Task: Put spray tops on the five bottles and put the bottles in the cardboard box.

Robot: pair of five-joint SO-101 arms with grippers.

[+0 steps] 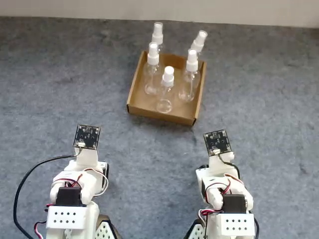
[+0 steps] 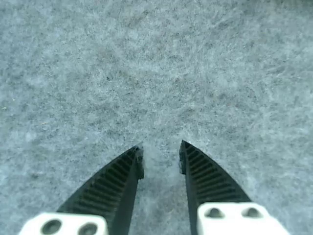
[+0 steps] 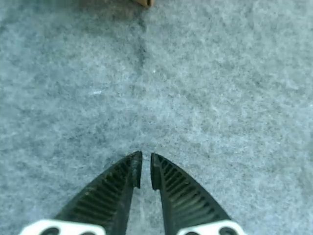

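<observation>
The cardboard box (image 1: 135, 88) lies at the middle back of the grey carpet. Several clear bottles stand upright in it, each with a white spray top: one in front (image 1: 165, 92), one at the left (image 1: 151, 74), one at the right (image 1: 189, 79). Two more rise at the box's back, left (image 1: 158, 33) and right (image 1: 199, 41), their bases hidden. My left gripper (image 2: 160, 149) hovers over bare carpet, slightly open and holding nothing. Over carpet too, my right gripper (image 3: 145, 157) has its tips nearly touching and nothing between them. A corner of the box (image 3: 144, 2) shows far ahead of it.
Both arms are folded back at the near edge, the left arm (image 1: 85, 149) and the right arm (image 1: 219, 149), well short of the box. A black cable (image 1: 25, 181) loops beside the left arm. Grey carpet lies all around the box.
</observation>
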